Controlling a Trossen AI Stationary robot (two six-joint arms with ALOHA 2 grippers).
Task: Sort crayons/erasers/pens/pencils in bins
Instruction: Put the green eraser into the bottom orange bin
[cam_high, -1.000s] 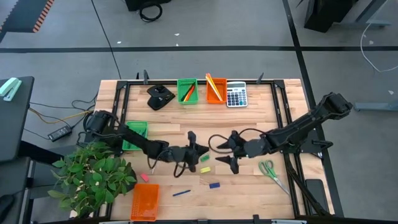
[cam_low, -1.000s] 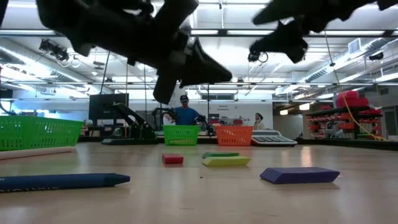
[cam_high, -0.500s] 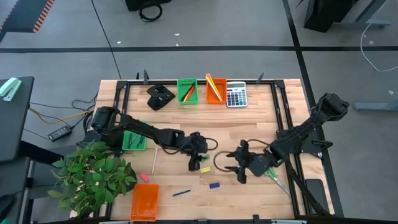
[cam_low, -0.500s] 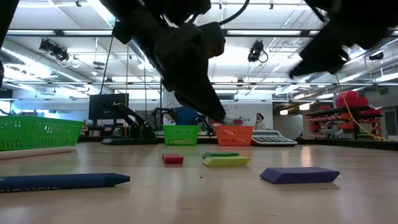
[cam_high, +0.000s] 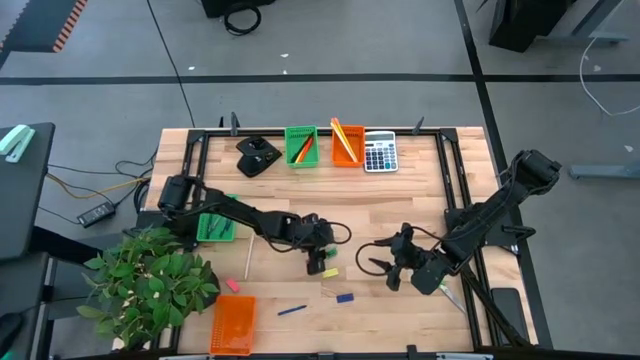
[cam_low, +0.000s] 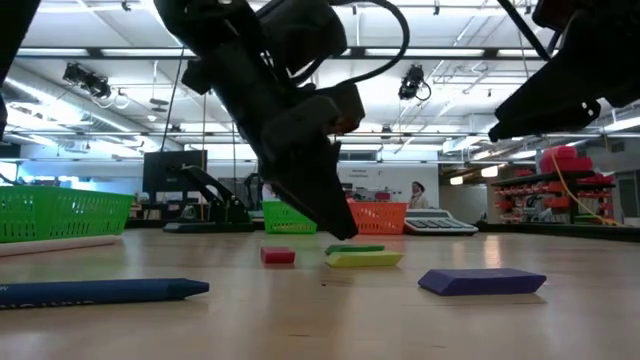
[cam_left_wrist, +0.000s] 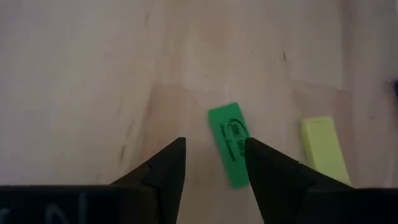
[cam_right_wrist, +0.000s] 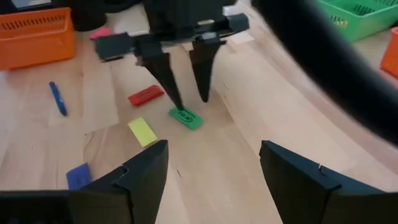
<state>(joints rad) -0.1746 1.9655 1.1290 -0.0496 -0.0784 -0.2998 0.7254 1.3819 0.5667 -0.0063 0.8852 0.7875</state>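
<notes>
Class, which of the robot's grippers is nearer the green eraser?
Left. The left gripper, fingers apart, hovers directly over the green eraser; the right gripper waits open, farther off to its side.

you're looking at two matte black arms with chunky rounded joints, a thin black cable looping off each wrist, and tapered, pointed black fingers (cam_right_wrist: 166, 70).

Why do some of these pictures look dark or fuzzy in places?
Low view: bright ceiling lights leave the left gripper a dark silhouette. Left wrist view: the green eraser and yellow eraser look soft. Right wrist view: the near cable is a blurred dark band.
</notes>
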